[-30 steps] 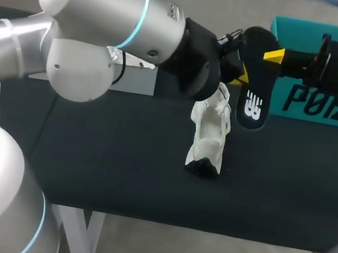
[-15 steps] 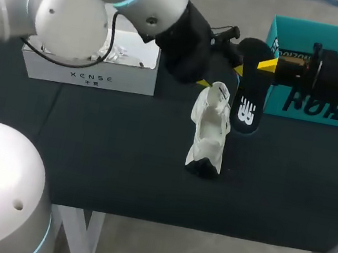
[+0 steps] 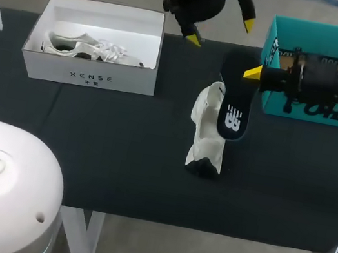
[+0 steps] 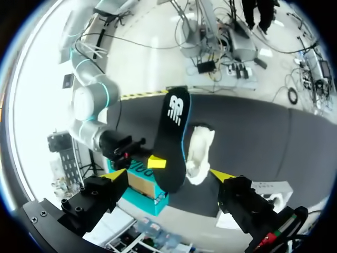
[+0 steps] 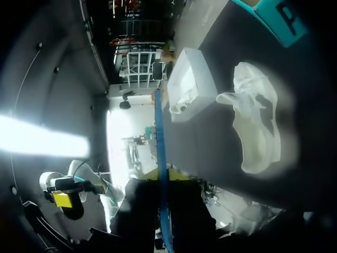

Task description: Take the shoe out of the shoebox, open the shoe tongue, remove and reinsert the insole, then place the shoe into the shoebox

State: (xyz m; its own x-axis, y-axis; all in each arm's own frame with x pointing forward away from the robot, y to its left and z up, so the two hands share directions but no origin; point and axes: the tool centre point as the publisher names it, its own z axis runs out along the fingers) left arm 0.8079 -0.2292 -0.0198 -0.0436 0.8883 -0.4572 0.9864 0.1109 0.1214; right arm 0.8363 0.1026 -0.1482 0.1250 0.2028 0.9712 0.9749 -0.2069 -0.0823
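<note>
Step in hand, by my reading: getting the insole back into the shoe. The right claw (image 3: 255, 73) pinches the black insole (image 3: 231, 108) by one end, and the free end hangs over the white shoe (image 3: 206, 136). The shoe lies mid-table, outside the white shoebox (image 3: 88, 66). Whether the insole touches the shoe's mouth is unclear from above. The left claw (image 3: 220, 31) is spread and empty, up over the far edge. Advice: tip the free end into the opening and slide it along the inside while the left claw steadies the shoe. The teal box (image 3: 316, 107) crowds the right arm, so working room lies toward the table's (image 3: 114, 176) near edge.
</note>
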